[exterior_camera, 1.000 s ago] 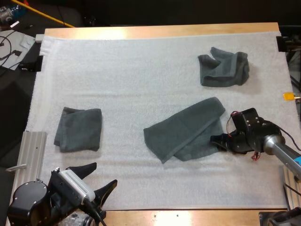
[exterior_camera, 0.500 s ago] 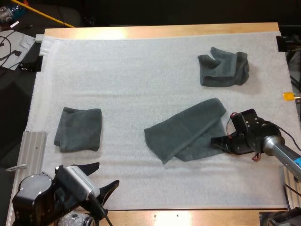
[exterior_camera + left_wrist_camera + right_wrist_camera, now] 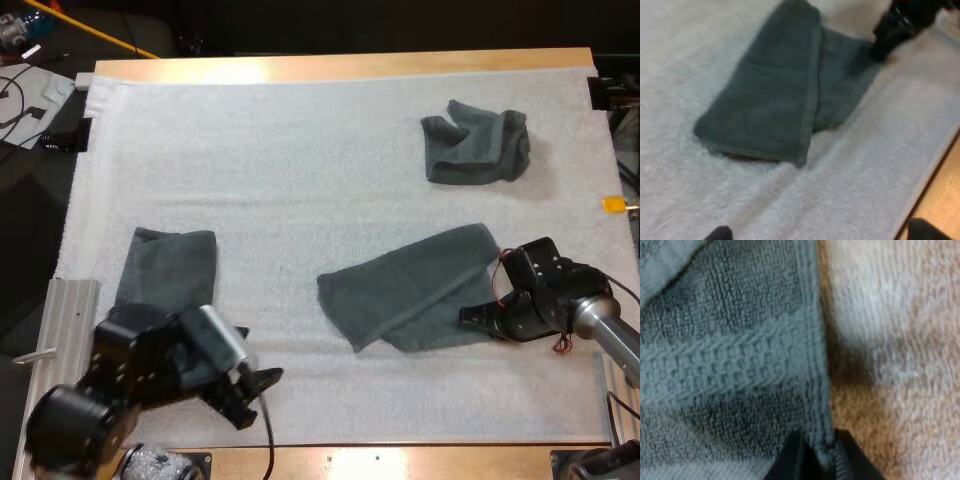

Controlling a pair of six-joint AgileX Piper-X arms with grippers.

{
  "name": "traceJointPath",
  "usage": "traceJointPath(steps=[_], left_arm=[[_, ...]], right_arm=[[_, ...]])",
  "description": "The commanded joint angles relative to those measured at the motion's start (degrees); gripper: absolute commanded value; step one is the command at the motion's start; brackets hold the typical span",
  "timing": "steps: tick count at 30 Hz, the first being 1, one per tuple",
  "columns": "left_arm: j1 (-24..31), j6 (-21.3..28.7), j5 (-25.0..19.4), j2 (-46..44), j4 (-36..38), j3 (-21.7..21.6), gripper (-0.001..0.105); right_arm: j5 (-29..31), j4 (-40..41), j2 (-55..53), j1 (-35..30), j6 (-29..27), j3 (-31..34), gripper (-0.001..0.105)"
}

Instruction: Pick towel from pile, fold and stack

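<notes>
A white mat [image 3: 300, 150] covers the table [image 3: 350, 65], with a half-folded towel [image 3: 410, 285] near its middle. The right gripper [image 3: 470, 318] pinches the towel's edge; the left gripper [image 3: 262, 398] hangs nearby, fingers apart.

Your right gripper [image 3: 820, 452] shows black fingers [image 3: 790, 460] on a dark grey-green towel [image 3: 730, 340]; just ahead of them a waffle-weave band crosses its plain loops. Beside it, white fuzzy mat [image 3: 900, 340], pale wood table [image 3: 400, 66] beyond.

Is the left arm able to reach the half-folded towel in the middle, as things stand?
Probably yes. Only bare mat lies between the open left pincer and the half-folded towel; the right pincer grips its opposite edge, out of the way.
</notes>
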Motion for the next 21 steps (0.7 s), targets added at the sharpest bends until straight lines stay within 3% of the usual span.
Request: traceJointPath(steps=[1,12,15,21], left_arm=[[-5.32,1.46,-2.24,5.08,-2.79,-0.10,0.066],[-21.68,2.06,-12.93,24.40,-12.11,-0.29,0.065],[-22.08,2.37,-11.97,25.41,-12.75,-0.15,0.066],[-27.95,2.10,-17.74,34.20,-19.62,-0.12,0.066]], right_arm=[[0.09,2.85,-0.86,-0.14,-0.60,0.35,0.000],[0.19,2.49,-1.18,-0.16,-0.28,0.84,0.000],[-0.04,2.05,-1.03,-0.35,-0.34,0.49,0.001],[0.10,1.90,-1.36,-0.50,-0.39,0.85,0.001]])
